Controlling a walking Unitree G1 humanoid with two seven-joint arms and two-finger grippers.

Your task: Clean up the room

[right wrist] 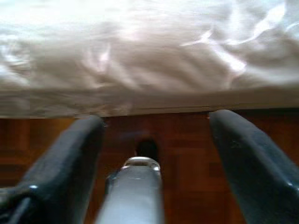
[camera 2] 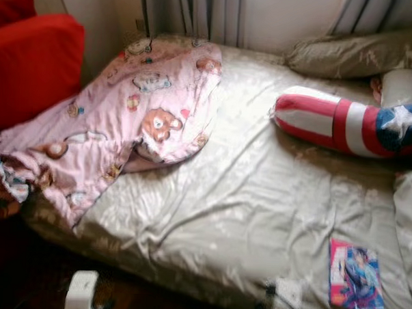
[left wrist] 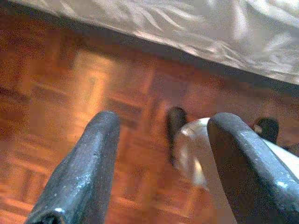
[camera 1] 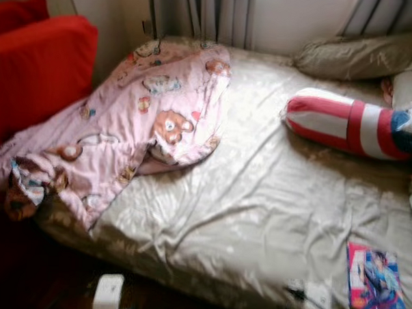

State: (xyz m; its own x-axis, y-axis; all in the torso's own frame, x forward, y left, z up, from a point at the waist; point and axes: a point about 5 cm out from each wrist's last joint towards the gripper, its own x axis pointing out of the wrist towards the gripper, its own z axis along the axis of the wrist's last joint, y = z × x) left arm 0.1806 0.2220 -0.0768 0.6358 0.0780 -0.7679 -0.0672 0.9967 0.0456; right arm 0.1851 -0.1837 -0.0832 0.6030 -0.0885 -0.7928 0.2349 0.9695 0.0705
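Observation:
A pink bear-print blanket lies crumpled over the left side of the bed and hangs off its left edge. Near the head end rests a red-and-white striped bolster with a white star on a blue band. A colourful comic book lies flat at the bed's near right corner. My left gripper hangs open over the parquet floor beside the bed, nothing between its fingers. My right gripper is open too, low down and facing the mattress edge. My arms show at the bottom of the left eye view.
A red sofa stands left of the bed, touching the blanket. Beige pillows lie at the far right under the curtains. Dark wooden floor runs along the near side of the bed.

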